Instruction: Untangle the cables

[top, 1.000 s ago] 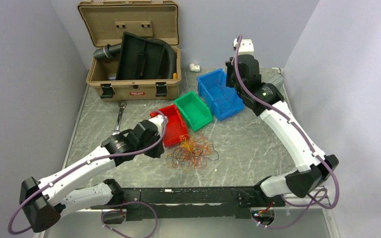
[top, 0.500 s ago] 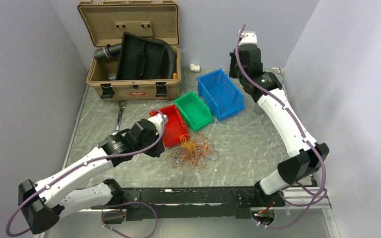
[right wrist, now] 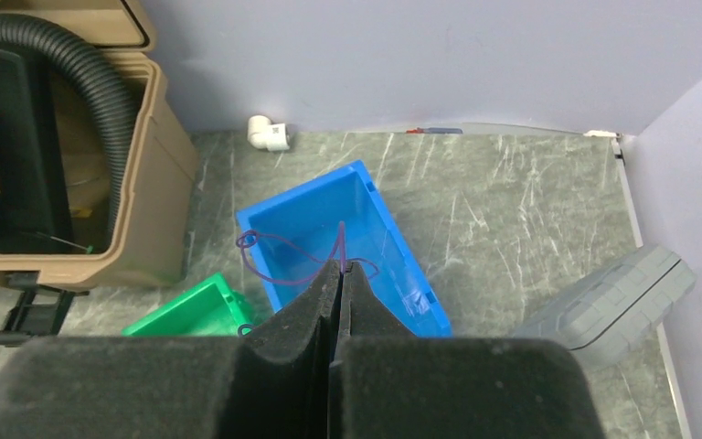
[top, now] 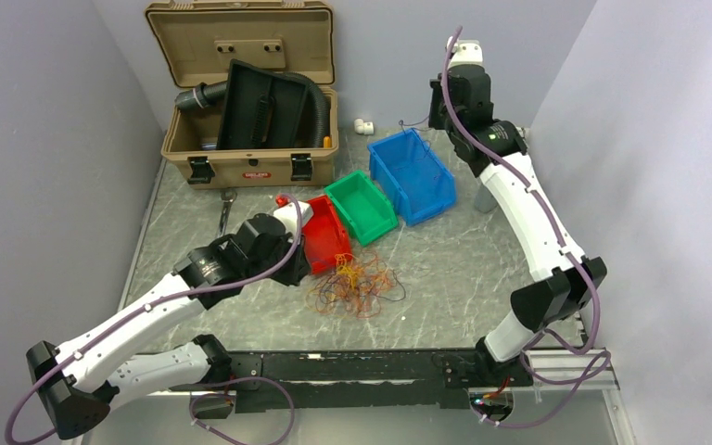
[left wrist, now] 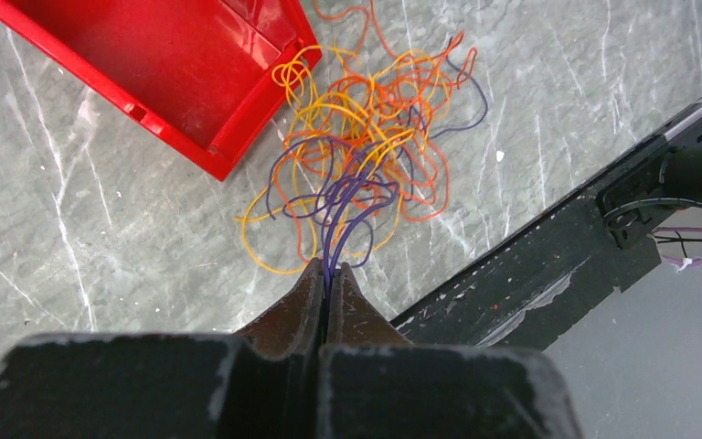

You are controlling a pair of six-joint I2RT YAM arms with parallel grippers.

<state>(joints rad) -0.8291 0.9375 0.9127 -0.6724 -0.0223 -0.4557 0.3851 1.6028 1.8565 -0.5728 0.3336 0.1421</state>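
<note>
Down at the lower middle of the left wrist view, the left gripper [left wrist: 329,279] is pressed together on a few purple strands [left wrist: 347,206]. These rise from its tips into the tangle of cables [left wrist: 366,137], mostly orange and yellow, which lies on the marble table [left wrist: 82,229] at the centre of the frame. The red bin [left wrist: 174,82] sits at the upper left, its corner just beside the tangle, and a black rail [left wrist: 548,274] crosses the lower right.

In the right wrist view the right gripper [right wrist: 341,272], at lower centre, is clamped on a single purple wire [right wrist: 274,272] that loops leftward over the blue bin [right wrist: 393,274]. A green bin [right wrist: 192,311] lies at the lower left. At the far left is a tan case [right wrist: 146,201] with a black corrugated hose [right wrist: 73,73]. A white fitting [right wrist: 268,133] sits near the back wall, and a grey case [right wrist: 612,306] is at the right.
</note>
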